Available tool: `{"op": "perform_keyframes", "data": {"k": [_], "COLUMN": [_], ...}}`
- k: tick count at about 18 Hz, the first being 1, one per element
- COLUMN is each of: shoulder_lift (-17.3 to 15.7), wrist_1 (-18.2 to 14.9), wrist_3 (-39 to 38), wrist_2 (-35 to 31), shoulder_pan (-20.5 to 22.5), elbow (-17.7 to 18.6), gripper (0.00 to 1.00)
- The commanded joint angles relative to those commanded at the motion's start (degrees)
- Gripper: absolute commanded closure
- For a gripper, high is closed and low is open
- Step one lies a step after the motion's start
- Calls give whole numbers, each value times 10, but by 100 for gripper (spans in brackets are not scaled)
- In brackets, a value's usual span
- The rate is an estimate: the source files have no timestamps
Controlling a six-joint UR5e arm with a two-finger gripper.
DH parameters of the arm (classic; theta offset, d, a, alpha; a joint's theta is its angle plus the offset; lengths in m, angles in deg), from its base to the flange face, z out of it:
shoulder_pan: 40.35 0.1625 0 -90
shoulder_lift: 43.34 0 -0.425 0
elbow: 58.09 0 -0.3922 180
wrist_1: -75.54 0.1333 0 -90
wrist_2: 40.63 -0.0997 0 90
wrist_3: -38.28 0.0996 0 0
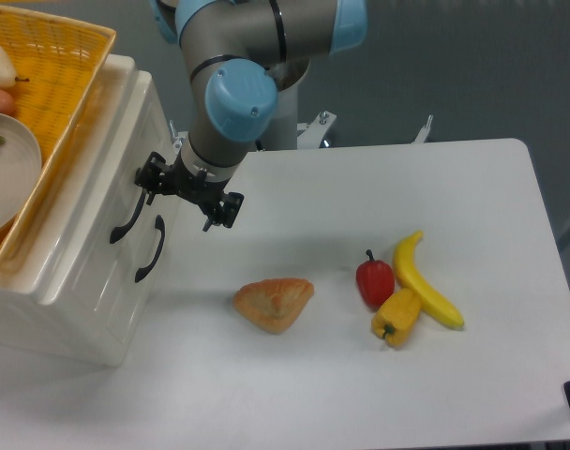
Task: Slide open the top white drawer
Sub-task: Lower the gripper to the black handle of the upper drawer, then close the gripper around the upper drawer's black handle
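**Inspector A:** Fixed camera, the only view. Where is the end effector sitting?

**Inspector B:** The gripper [184,192] is hanging off the grey and blue arm [231,89], right at the front of the cabinet [74,272]. Its two black fingers are standing spread apart, with nothing pinched between them. One finger [152,175] is overlapping the upper end of the top handle [130,206]; the other is pointing out over the table [379,375] near the cabinet's right edge. Whether the near finger is actually touching the handle, I cannot tell from this angle.

**Inspector A:** And the item under task?

**Inspector B:** The top white drawer [112,183] is occupying the upper part of the cream cabinet front at the left of the table. It is sitting flush with the face, not pulled out. The lower drawer [126,272] is lying just below it, carrying its own curved black handle.

**Inspector A:** Anything resting on the cabinet?

**Inspector B:** A yellow wicker basket [51,70] is sitting on top, holding a pale plate [8,173] and some produce cut off by the frame edge.

**Inspector A:** Table contents?

**Inspector B:** A piece of bread [274,303] is lying near the middle. Further right, a red pepper [374,280], a yellow pepper [396,317] and a banana [424,278] are clustering together, the yellow pepper touching the banana. All are lying well apart from the gripper.
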State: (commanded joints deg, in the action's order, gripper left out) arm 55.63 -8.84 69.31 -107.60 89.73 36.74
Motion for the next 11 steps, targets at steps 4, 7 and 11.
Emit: {"op": "perform_keyframes", "data": {"k": [4,7,11], "shoulder_lift": [2,10,12], "wrist_1": [0,0,0], "wrist_3": [-8,-18,-21], "wrist_2": [-1,-3,-4], "shoulder_pan": [-8,-17,-18], "elbow": [0,1,1], "gripper": [0,0,0]}}
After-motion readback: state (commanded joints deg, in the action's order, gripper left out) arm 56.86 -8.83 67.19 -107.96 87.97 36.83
